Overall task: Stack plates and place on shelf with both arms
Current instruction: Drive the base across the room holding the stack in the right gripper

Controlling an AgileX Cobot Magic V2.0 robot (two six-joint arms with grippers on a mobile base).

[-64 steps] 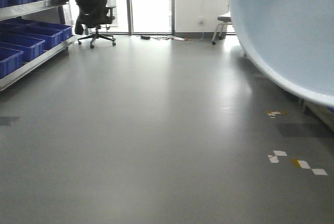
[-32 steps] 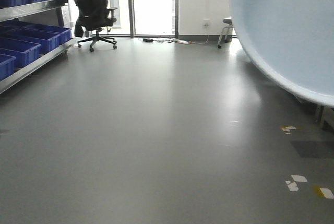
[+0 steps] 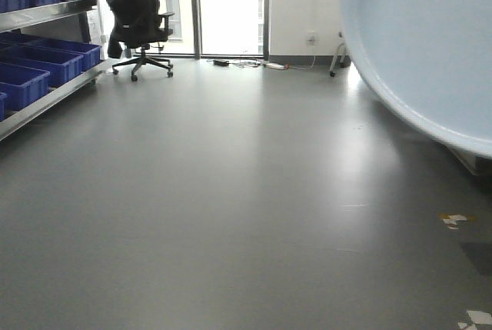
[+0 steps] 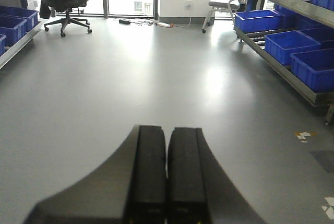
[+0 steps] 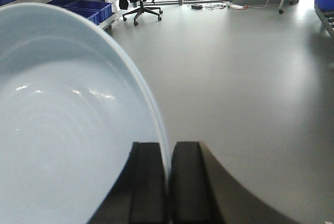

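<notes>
- While the right gripper [image 5: 168, 153] is pinching the rim of a pale plate [image 5: 62, 130] between its fingers, the plate is filling its wrist view from 7 to 11 o'clock.
- The left gripper [image 4: 167, 140] is holding nothing, its fingers pressing together.
- The shelf [image 4: 284, 6] with blue crates [image 4: 286, 45] is standing at 2 o'clock in the left wrist view.

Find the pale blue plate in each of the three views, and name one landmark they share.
Front view: the plate fills the upper right corner.
Left wrist view: not in it.
Right wrist view: the plate fills the left half, its rim pinched in the right gripper.
Shared landmark: the black office chair at the far end.
</notes>
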